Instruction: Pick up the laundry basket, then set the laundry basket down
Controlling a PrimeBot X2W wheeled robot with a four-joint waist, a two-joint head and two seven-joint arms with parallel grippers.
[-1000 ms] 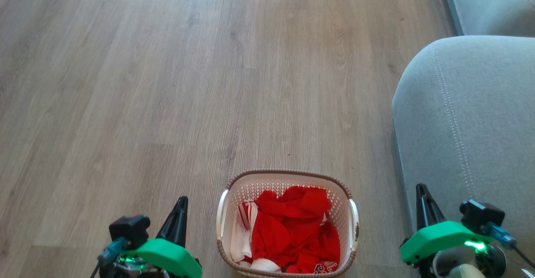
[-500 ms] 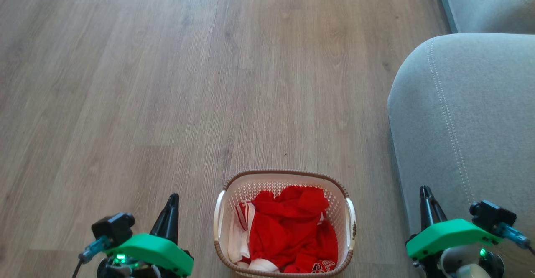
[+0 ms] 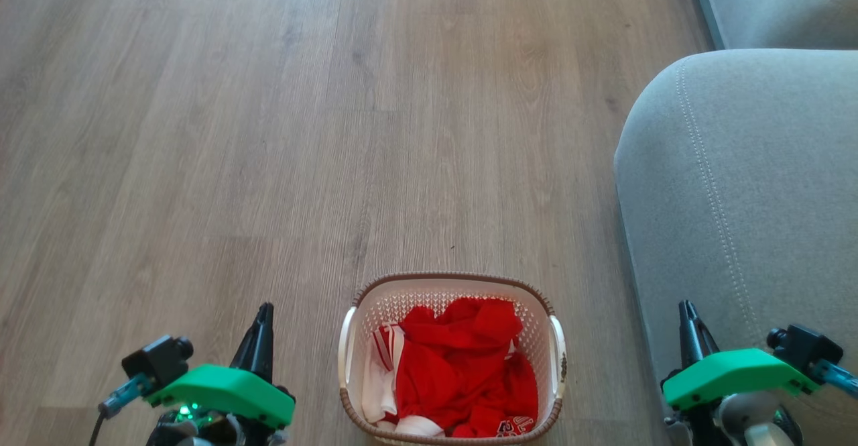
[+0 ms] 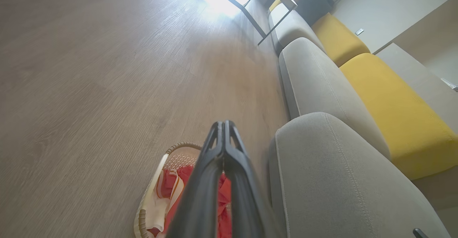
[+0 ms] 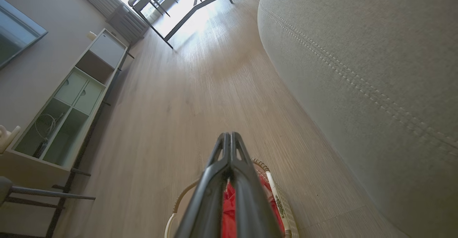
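Left gripper (image 3: 263,313) jaws pressed together, empty; right gripper (image 3: 686,312) likewise. Between them, touching neither: white perforated plastic laundry basket (image 3: 448,275) with brown rim, red-and-white clothes (image 3: 462,372) inside, on wood-plank floor (image 3: 268,131), near grey fabric sofa (image 3: 737,198).

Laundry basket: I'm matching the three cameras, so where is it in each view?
Head view: laundry basket at bottom centre.
Left wrist view: basket bottom, left of centre, partly behind the left claw.
Right wrist view: basket bottom centre, behind the right claw.
Shared landmark: grey sofa, to its right everywhere.
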